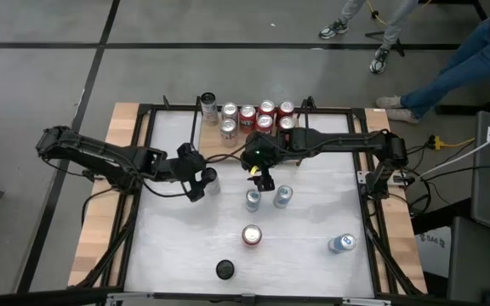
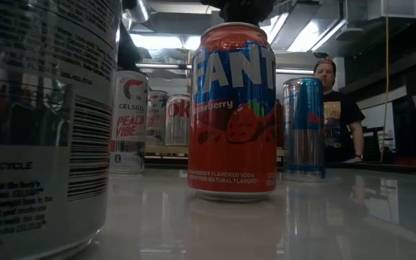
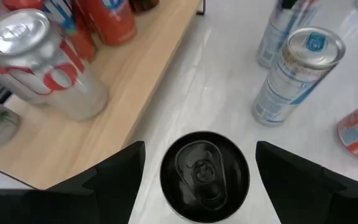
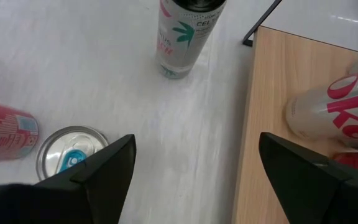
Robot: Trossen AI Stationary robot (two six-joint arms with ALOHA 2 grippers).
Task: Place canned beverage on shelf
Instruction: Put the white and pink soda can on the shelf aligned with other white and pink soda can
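A black-topped Celsius can is framed between the spread fingers of the left gripper, which is seen poised directly above it on the white tabletop, just in front of the shelf. The can is not yet gripped; it is judged that the reach-and-grasp step is in hand, and that the next move calls for the gripper to be lowered around the can and its fingers closed before a lift onto the light-wood board.

The right gripper is held wide open and empty, close to the shelf's front edge and above the two slim silver-and-blue cans.

On the shelf, seven short cans are counted in the overhead view, clustered in two rows, with one taller can at their left end, making eight.

Six cans are counted off the shelf: the Celsius can under the left gripper, the two slim cans, a red Fanta Strawberry can at the table's middle, a blue-and-white can standing toward the right edge, and a dark-topped can nearest the front.
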